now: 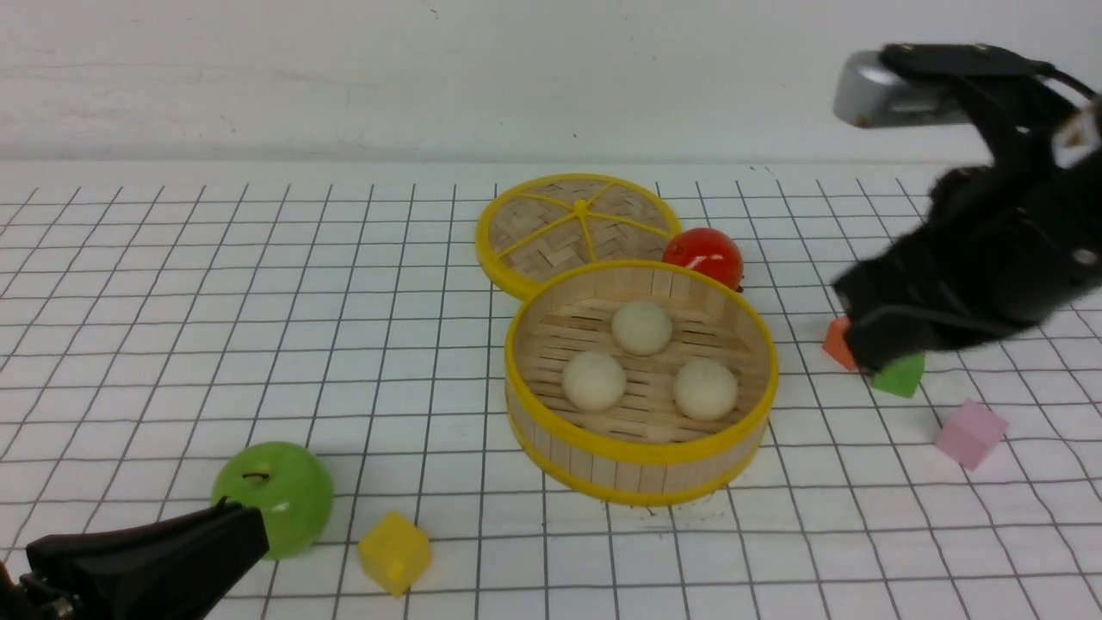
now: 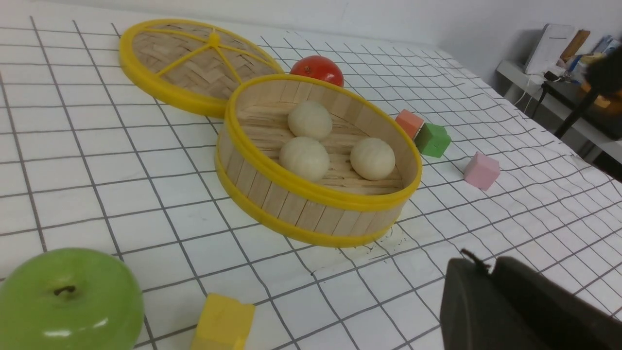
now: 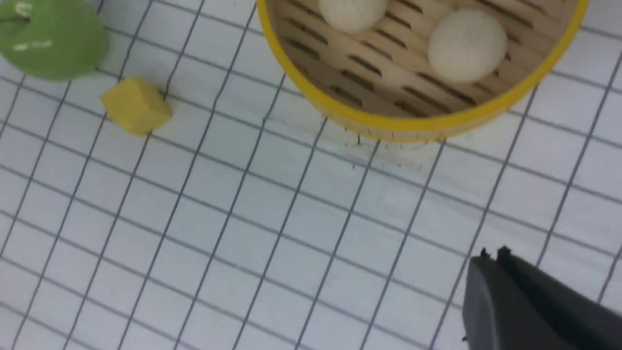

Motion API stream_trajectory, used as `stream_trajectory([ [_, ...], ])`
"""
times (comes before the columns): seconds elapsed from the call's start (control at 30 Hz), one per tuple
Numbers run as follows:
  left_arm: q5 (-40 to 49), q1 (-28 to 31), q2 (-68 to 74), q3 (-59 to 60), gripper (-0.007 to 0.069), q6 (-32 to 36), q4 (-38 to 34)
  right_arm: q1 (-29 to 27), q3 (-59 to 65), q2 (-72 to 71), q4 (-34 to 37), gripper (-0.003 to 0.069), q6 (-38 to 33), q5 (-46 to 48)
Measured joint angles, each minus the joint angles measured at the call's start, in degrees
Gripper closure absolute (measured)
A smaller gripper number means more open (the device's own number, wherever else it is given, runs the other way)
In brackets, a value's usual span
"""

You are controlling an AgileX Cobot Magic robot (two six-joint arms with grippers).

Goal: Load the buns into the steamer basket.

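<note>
Steamer basket (image 1: 641, 472): upright on the white, grid-lined bench (image 1: 215, 370), its open top showing a slatted floor and yellow rims.
Buns: all three lie inside the steamer basket on its floor; the far bun (image 1: 641, 328) is toward the back, the left bun (image 1: 594, 381) toward the left wall, and the right bun (image 1: 705, 389) toward the right and nearer me.
My left hand (image 2: 476, 260): raised over the bench, to the left of the basket and nearer me, by the apple in the front view; I cannot tell whether its fingers are spread or pressed together.
My right hand (image 3: 494, 255): off the basket, its fingertips pressed together with nothing pinched; my right arm (image 1: 981, 198) shows blurred, raised to the basket's right.
Woven lid (image 1: 568, 228): behind the basket and toward its left, yellow spokes facing up.
Tomato (image 1: 704, 257): just behind the basket, toward its right, red and shiny.
Apple (image 1: 284, 495): left of the basket and nearer me, green.
Yellow block (image 1: 394, 553): nearer me than the basket, to its left, beside the apple.
Orange block (image 1: 839, 343) and green block (image 1: 900, 374): close together, right of the basket.
Pink block (image 1: 971, 433): farther right of the basket than those two.
</note>
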Motion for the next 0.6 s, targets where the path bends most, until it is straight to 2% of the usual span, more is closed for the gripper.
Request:
stream_trajectory([
  [0.13, 0.0, 0.0, 0.0, 0.0, 0.0566, 0.0, 0.0, 0.0, 1.57, -5.16, 1.25, 0.0671, 0.51, 6.16],
  [0.37, 0.0, 0.0, 0.0, 0.0, 0.0557, 0.0, 0.0, 1.44, 1.62, -8.22, 1.24, 0.0669, 0.51, 6.81],
  [0.43, 0.12, 0.0, 0.0, 0.0, 0.0557, 0.0, 0.0, 2.81, 1.92, -8.78, -1.49, 0.0669, 0.16, 6.73],
  [0.5, 0.18, 0.0, 0.0, 0.0, 0.0557, 0.0, 0.0, 4.33, 6.38, -12.31, -4.31, 0.0669, -1.04, 4.03],
  [0.6, 0.26, 0.0, 0.0, 0.0, 0.0556, 0.0, 0.0, 3.67, 16.9, -20.65, -4.79, 0.0669, -1.49, -7.36],
])
